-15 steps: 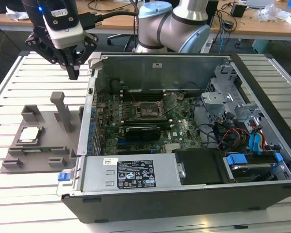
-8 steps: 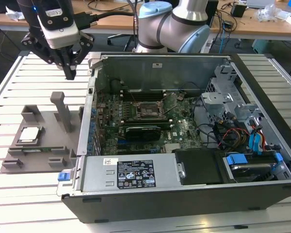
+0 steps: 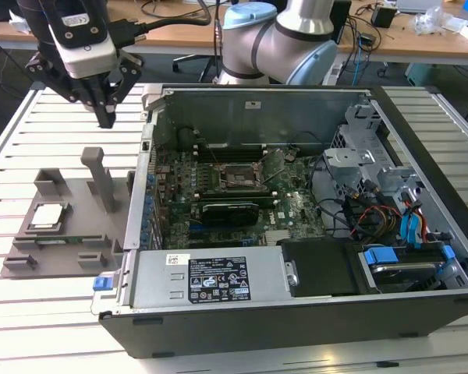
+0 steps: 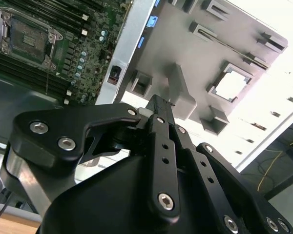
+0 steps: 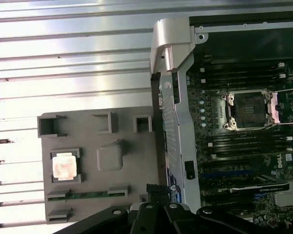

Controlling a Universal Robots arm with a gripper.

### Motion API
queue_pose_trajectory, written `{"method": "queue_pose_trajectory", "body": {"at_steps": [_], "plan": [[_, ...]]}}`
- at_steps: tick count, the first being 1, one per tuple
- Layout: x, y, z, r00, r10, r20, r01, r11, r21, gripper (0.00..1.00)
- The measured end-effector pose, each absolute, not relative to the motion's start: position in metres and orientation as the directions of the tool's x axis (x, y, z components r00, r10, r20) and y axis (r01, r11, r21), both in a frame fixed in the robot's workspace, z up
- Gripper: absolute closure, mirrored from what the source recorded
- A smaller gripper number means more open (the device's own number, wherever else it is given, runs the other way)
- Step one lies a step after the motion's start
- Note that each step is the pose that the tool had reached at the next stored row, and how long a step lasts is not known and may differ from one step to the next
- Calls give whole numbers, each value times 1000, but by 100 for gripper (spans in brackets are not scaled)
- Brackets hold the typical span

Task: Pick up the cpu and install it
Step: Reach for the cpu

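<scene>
The cpu (image 3: 47,216) is a small square chip with a silver top. It lies flat in a recess of the grey holder tray (image 3: 74,191) on the slatted table, at the exterior view's left. Both wrist views show the cpu (image 4: 233,84) (image 5: 65,165) in that recess. My gripper (image 3: 106,118) hangs above the tray's far edge, well above the cpu, with its black fingers (image 4: 158,105) shut together and nothing held. The open motherboard socket (image 3: 238,178) (image 5: 246,109) sits inside the computer case.
An upright grey post (image 3: 101,175) rises from the tray beside the cpu. A green memory stick (image 5: 85,195) lies in a tray slot. The case's metal side wall (image 3: 136,210) stands between tray and motherboard. Cables and drive bays (image 3: 390,218) fill the case's right.
</scene>
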State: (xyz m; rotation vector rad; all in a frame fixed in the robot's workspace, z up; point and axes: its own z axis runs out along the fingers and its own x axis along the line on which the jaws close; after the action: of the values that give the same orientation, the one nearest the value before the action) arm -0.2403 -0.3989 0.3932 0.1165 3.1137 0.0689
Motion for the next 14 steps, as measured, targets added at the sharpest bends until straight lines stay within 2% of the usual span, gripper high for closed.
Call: {"method": "queue_pose_trajectory", "body": {"at_steps": [14], "plan": [[-265, -399, 393, -997, 75, -23, 74, 996, 45, 89]]}}
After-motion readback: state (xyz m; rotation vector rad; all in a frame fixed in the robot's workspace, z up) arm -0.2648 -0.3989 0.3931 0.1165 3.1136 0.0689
